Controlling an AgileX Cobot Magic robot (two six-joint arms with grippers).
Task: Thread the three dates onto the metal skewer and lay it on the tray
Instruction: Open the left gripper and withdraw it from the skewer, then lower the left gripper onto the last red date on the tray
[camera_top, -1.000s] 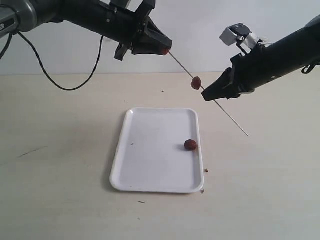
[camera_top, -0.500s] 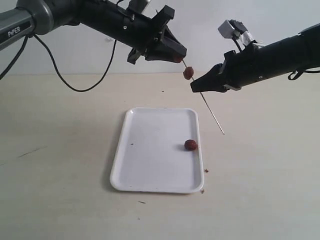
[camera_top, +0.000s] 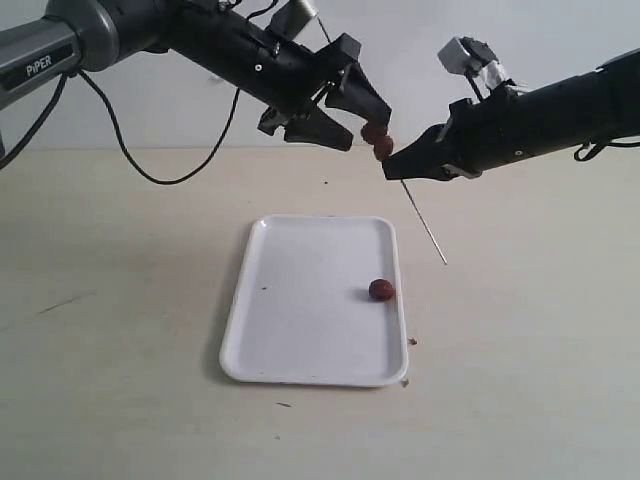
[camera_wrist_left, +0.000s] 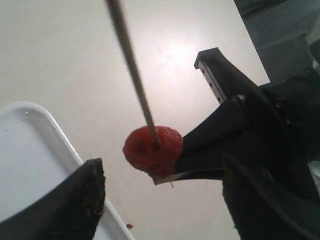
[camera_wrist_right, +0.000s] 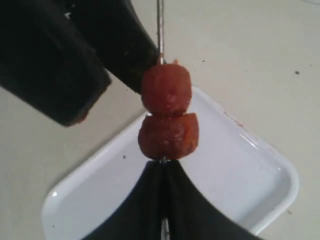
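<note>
Threading is two-thirds done: two dates (camera_top: 377, 139) sit on the metal skewer (camera_top: 425, 228), held in the air beyond the tray (camera_top: 300, 320). The third date (camera_top: 380, 290) lies on the tray by its right rim, unthreaded. The left fingers (camera_top: 325, 135) are released, spread on either side of the pair. The right fingers (camera_top: 425, 160) are clenched on the skewer just below them.

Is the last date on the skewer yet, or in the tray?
In the tray: one date lies loose near its rim, while the skewer carries only the other two.
</note>
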